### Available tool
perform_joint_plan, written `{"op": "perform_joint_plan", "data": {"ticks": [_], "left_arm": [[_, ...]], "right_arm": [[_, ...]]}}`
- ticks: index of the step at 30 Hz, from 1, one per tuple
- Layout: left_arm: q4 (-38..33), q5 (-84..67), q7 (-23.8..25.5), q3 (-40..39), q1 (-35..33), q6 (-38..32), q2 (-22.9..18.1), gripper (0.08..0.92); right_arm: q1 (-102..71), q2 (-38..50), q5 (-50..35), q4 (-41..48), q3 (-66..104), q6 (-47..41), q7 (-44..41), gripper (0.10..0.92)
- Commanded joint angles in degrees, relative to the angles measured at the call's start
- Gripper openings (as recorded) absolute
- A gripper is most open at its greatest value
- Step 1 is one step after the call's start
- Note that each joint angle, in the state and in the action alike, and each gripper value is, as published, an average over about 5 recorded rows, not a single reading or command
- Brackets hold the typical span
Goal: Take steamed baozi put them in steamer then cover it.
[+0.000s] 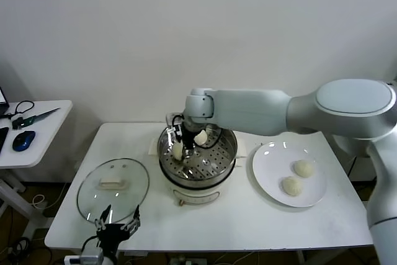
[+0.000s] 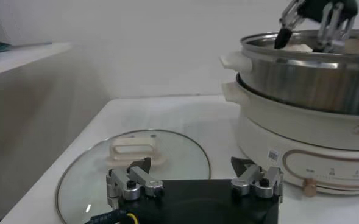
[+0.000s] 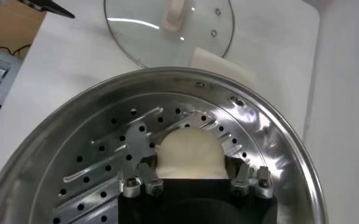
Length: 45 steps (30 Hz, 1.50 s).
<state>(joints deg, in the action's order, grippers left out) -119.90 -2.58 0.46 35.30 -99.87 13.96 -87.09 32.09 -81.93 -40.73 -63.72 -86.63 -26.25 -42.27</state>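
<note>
L claw [image 2: 194, 182] open over cover [image 2: 133, 167]; steamer [image 2: 307, 79] beside, R claw [image 2: 310, 27] inside.

Light: bright, even, from overhead on my worktop [image 1: 248, 215].
Glare: highlights on steamer [image 3: 277, 140] wall.
Shadows: soft, short.
Focus: left wrist view slightly soft.

— What sits on the white desk [image 1: 248, 221] apart from the cooking things?

— A flat white plate [image 1: 271, 167], toward its right side.

— And off to the left?

— A smaller side table [image 1: 38, 130], set apart from the desk. On it lie a blue mouse [image 1: 23, 141], a black cable [image 1: 22, 107] and a dark green-handled tool [image 1: 32, 118].

— Behind?

— A plain pale wall [image 1: 186, 29].
</note>
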Motion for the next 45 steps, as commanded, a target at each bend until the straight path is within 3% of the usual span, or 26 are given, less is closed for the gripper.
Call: {"op": "perform_joint_plan", "data": {"ticks": [1,4,11,20,31,45], "left_arm": [[-0.2,0.1,0.1,-0.1,0.0,0.2,-0.1,0.823],[-0.3,0.3,0.0,-0.2,-0.1,0.2,-0.2,0.823],[-0.5,0.6,0.0,-0.3,-0.1,0.3,-0.4,0.823],[-0.7,0.4,0.1,-0.1,-0.1,0.3,-0.2,0.823],[-0.4,0.1,0.2,-0.3,0.2,0.3,-0.3,0.823],[-0.4,0.2,0.2,0.1,-0.1,0.4,-0.8,0.823]], "right_arm": [[-2.6,-1.5,1.9,2.7,1.5,0.1,1.0,0.764],[-1.1,-0.5,2.1,1.7,1.9,1.4,0.5,0.808],[10.6,6.7,-0.2,-3.8,-1.0,7.3,-6.7,0.823],[23.6,27.0,-3.7,-14.6,-11.3,12.8,-16.8,0.823],[14.2,48.6,16.4,-18.1,-15.2,13.1,-14.6,0.823],[-8.4,48.3,25.3,-12.3,2.0,11.1,-12.0,0.823]]}}
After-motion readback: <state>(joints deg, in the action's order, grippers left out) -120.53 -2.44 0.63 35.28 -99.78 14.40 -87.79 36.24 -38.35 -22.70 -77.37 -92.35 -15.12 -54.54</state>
